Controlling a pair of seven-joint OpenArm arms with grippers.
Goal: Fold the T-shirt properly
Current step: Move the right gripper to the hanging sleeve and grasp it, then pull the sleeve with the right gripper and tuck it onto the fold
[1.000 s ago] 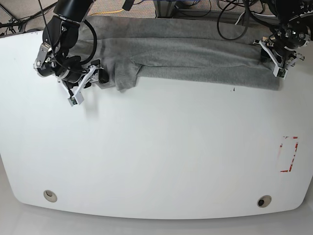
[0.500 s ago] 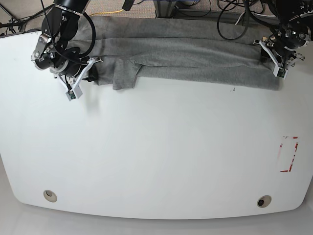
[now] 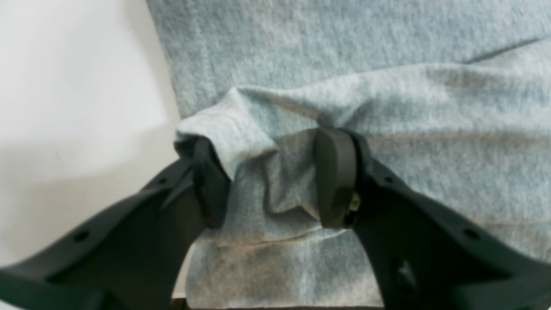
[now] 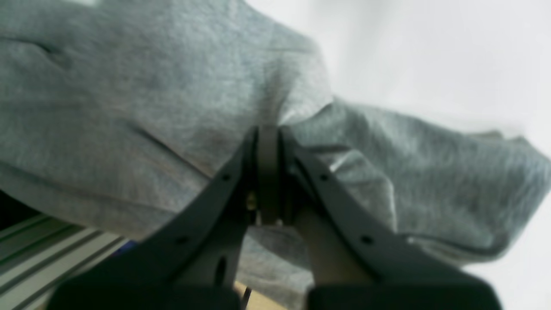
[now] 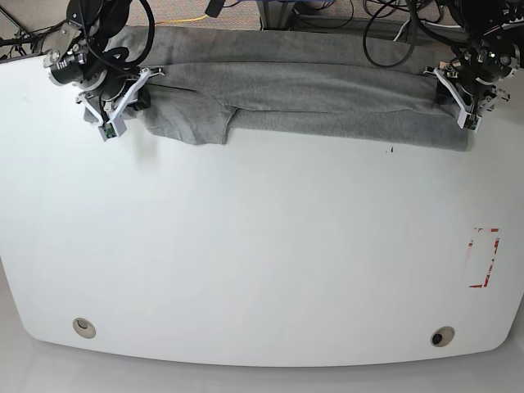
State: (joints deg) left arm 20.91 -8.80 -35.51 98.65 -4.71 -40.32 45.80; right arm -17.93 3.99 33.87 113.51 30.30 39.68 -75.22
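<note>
The heather-grey T-shirt (image 5: 311, 90) lies folded into a long band along the far edge of the white table (image 5: 262, 246), plain side up; no lettering shows. My right gripper (image 5: 144, 88), at the base view's left, is shut on the shirt's left end; in the right wrist view its jaws (image 4: 269, 146) pinch a ridge of the grey cloth (image 4: 129, 86). My left gripper (image 5: 440, 86), at the base view's right, holds the shirt's right end; in the left wrist view its pads (image 3: 273, 181) press a bunched fold of cloth (image 3: 344, 64) from both sides.
Black cables (image 5: 385, 33) lie behind the table's far edge. A red-marked rectangle (image 5: 483, 258) is on the table at the right. Two round holes (image 5: 83, 327) (image 5: 442, 336) sit near the front edge. The shirt's far edge hangs at the table's back rim.
My right gripper has moved up and to the left toward the table's far corner, dragging the shirt's left end with it. My left gripper has stayed in place.
</note>
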